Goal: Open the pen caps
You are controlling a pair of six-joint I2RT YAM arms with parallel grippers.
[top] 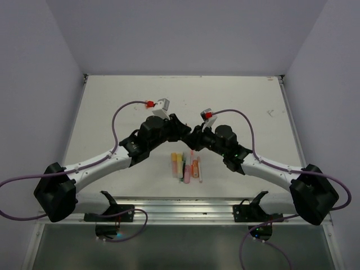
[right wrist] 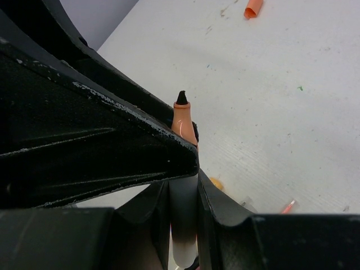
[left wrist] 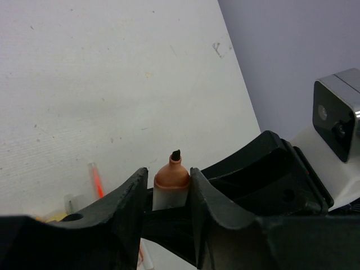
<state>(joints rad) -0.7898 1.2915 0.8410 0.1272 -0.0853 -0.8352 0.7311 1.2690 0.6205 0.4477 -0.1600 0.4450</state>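
Left gripper [left wrist: 167, 177] is closing on one pen and right gripper [right wrist: 183, 194] clamps it, presumably steadying it; nib bare; orange cap [right wrist: 253, 8] lies well apart.

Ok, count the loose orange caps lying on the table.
1: an orange cap on the table beyond the held pen, seen by the right wrist camera. Others may be hidden.

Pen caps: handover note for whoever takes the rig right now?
Left tool: closing on the chunky orange-necked marker, just below its tip.
Right tool: shut on the same marker's barrel.
Done: this marker's dark chisel tip is bare; a short orange plastic cap lies loose on the white table.
Left: set this marker down. The row of other pens lies between the arms; their caps are too small to judge.
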